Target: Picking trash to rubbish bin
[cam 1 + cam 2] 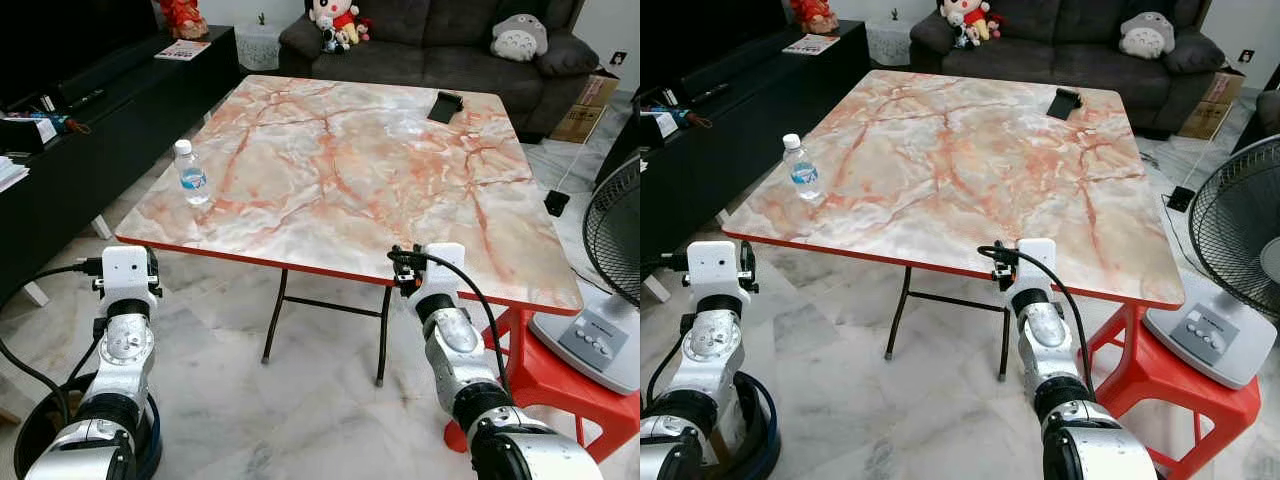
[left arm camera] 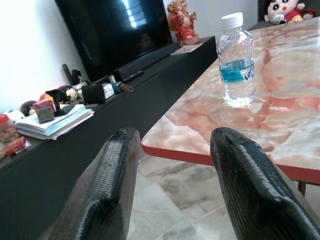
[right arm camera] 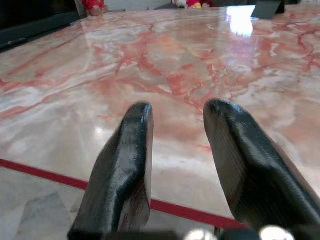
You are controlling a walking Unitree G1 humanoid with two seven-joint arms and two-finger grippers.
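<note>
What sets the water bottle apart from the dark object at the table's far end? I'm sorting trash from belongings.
The water bottle stands upright near the table's left edge; the dark object is propped up at a slant by the far right corner. The bottle is clear with a white cap and blue label; the object is black and opaque. The bottle is nearer the left tool. Both rest on the marble-patterned top, untouched.

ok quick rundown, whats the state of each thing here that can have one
water bottle: upright near the table's left edge, white cap on, nearly empty
left gripper: open, empty, short of the table
right gripper: open, empty, at the table's near edge
table: standing, legs unfolded
black object: propped up at a slant at the far right corner
TV: screen dark
fan: blades hard to make out
</note>
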